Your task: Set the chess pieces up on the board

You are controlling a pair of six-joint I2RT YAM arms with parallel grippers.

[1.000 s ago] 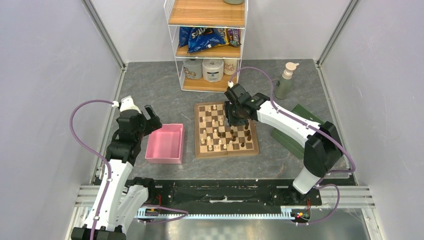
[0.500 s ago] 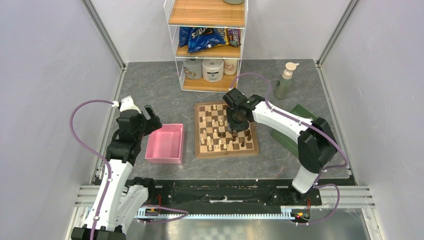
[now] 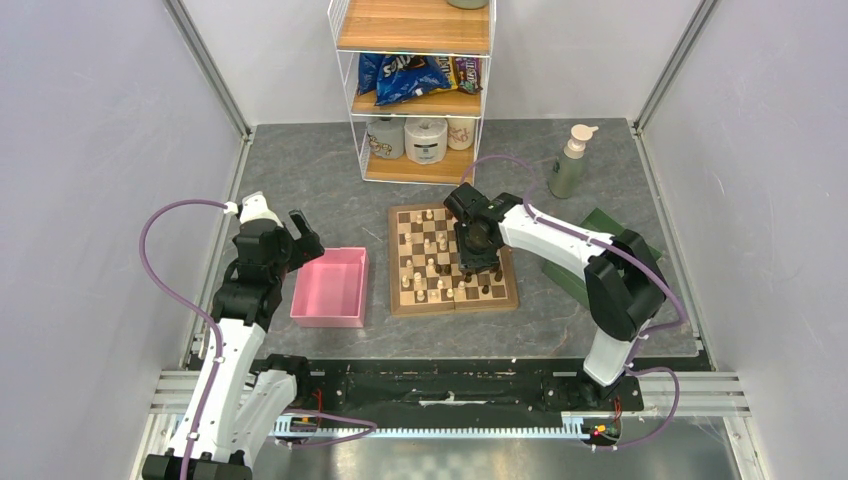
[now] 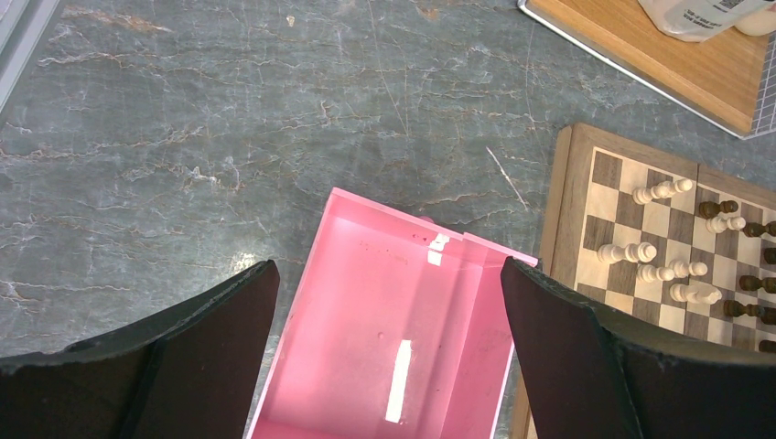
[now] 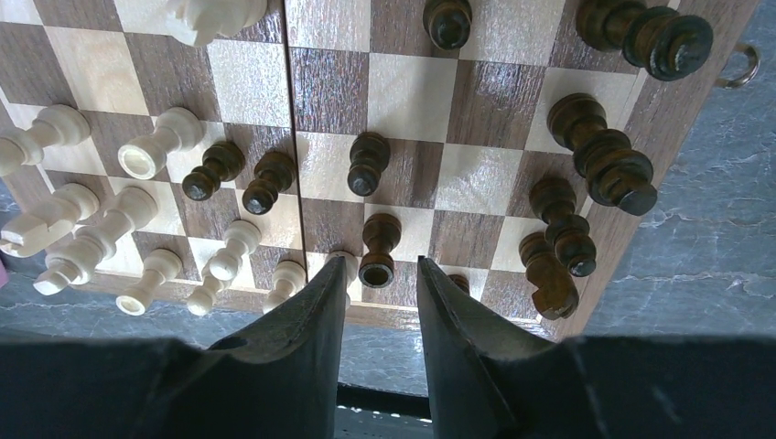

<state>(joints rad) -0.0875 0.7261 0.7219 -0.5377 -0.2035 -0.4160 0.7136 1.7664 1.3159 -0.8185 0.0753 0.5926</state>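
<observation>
Print on bags point(image 3: 405, 78) behind board point(image 3: 394, 265) unreadable

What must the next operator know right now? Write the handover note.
Left gripper: open, holding nothing, above the pink plastic tray.
Right gripper: closing, fingers either side of a standing dark brown pawn on the square wooden checkered board.
Small cream-white and dark brown chess pieces stand mixed across it.
Done: pieces are on the board. Left: sort them into starting rows.
</observation>
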